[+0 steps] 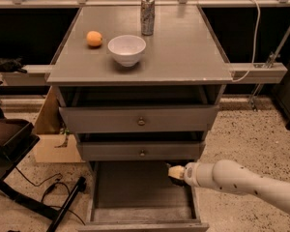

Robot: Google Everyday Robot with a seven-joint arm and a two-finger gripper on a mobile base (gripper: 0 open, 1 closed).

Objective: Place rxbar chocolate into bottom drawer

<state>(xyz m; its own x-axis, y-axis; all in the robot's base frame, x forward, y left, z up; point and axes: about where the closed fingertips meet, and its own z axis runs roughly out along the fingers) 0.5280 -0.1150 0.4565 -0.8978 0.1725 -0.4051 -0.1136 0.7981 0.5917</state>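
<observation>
The bottom drawer (135,195) of the grey cabinet is pulled out, and its grey floor and side rails show. My gripper (176,173), on a white arm coming in from the right, sits over the drawer's right rear part, just below the middle drawer's front. The rxbar chocolate seems to be held at the gripper's tip; the drawer floor that I see is bare.
On the cabinet top (183,57) stand a white bowl (127,49), an orange (94,38) and a metal can (147,15). The two upper drawers (140,120) are slightly ajar. A cardboard box (50,134) and a dark chair base (19,178) stand at the left.
</observation>
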